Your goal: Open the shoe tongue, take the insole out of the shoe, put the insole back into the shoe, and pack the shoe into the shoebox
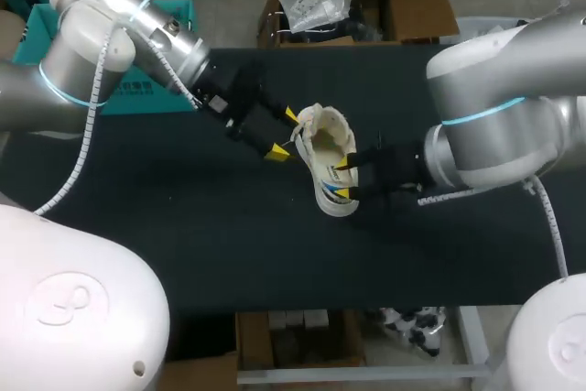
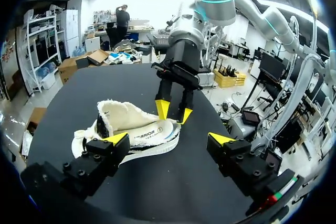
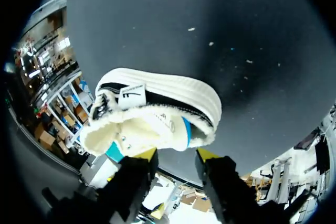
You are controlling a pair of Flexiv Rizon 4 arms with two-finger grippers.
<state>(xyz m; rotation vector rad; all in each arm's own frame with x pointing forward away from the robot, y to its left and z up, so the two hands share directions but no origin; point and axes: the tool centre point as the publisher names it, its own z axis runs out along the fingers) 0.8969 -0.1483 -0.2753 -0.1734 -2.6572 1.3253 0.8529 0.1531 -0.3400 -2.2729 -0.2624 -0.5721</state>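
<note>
Table: a big black table (image 1: 183,244) took up the middle of the head view, with both arms out over it
Left arm: the silver left arm (image 1: 110,43) stretched in from the far left corner and pointed down toward the centre
Right arm: the right arm (image 1: 513,107) stretched in from the right side with its wrist aimed at the table's middle; in the left wrist view it stood just beyond the shoe, pointing down at it from above
Shoe: there it was, the white shoe (image 1: 330,148), on the table at the centre, right between the two grippers; it stood upright, its opening facing up
Sole: the thick white sole (image 3: 157,80) faced down, toward the table
Lining: a fluffy cream lining (image 2: 123,116) showed all round the opening
Left gripper: the left gripper (image 1: 283,134) was spread wide and held nothing; it sat just beside one end of the shoe, and in its own view the shoe lay ahead of it, close against one finger and well apart from the other
Right gripper: the right gripper (image 1: 342,179) had its fingers only a little apart; its tips were right at the rim of the opening, and in its own view the narrow gap between them looked empty, so there was no grip on the shoe; whether a tip touched the lining could not be told
</note>
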